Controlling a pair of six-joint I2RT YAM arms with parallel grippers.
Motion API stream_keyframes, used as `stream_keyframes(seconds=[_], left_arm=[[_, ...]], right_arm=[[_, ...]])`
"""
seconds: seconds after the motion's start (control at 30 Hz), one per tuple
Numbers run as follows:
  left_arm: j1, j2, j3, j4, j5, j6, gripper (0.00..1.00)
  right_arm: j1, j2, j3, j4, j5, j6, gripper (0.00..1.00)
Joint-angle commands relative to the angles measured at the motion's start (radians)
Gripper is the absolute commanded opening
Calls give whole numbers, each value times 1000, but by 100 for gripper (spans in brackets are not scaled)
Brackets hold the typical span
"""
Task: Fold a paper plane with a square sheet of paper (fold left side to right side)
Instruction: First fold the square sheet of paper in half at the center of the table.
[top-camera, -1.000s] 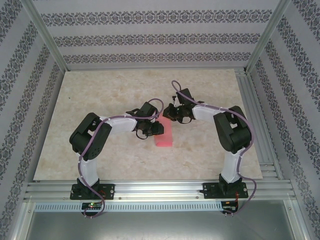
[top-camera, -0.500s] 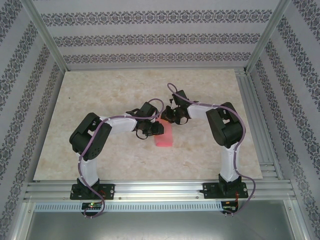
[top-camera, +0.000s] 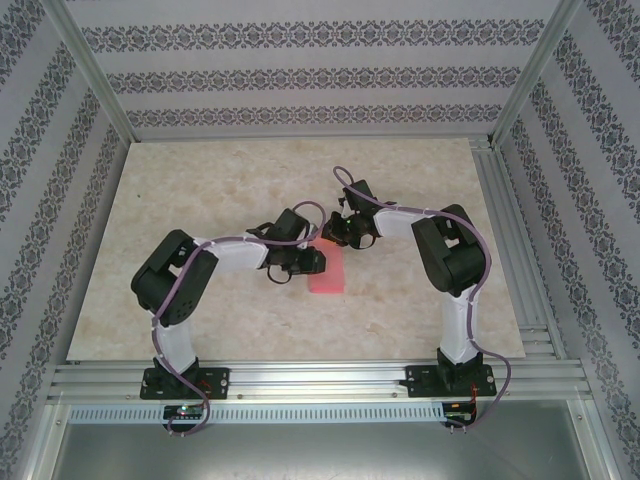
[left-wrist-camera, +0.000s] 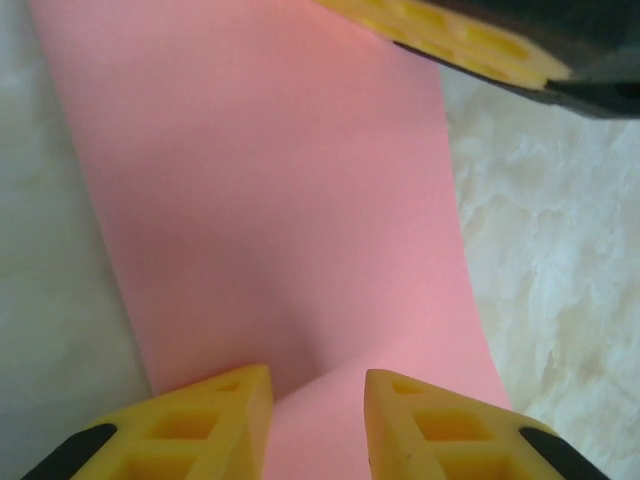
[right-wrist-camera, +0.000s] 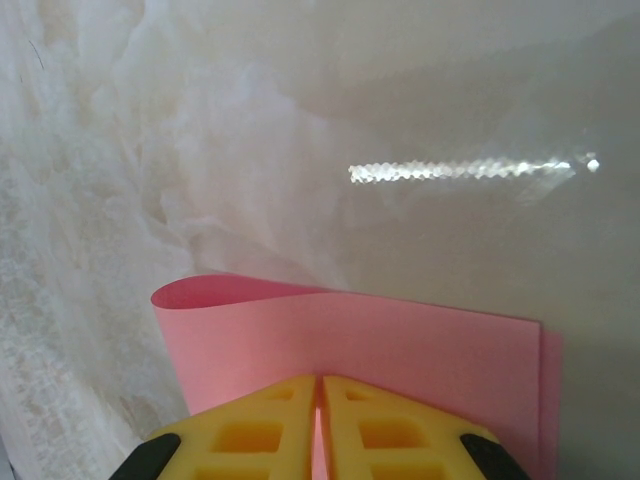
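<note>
Folded square sheet of paper (top-camera: 328, 272) flat mid table (top-camera: 200, 180); right gripper (right-wrist-camera: 319, 385) pinched tight on its far edge. Left gripper (left-wrist-camera: 318, 385) narrowly parted over the left edge; patterned walls (top-camera: 300, 80) all round.

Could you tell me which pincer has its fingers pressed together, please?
The right pincer: its yellow foam fingers pinch the edge of the thin pink paper sheet, while those of the left pincer stand apart with a gap between them.
</note>
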Motion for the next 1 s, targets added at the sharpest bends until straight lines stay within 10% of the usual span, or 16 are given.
stream_keyframes(seconds=[0.0, 0.97], left_arm=[[9, -18, -57, -53, 46, 31, 34], [-62, -76, -93, 5, 130, 105, 35]], right_arm=[[5, 49, -3, -53, 97, -18, 12], [11, 61, -4, -54, 97, -15, 12]])
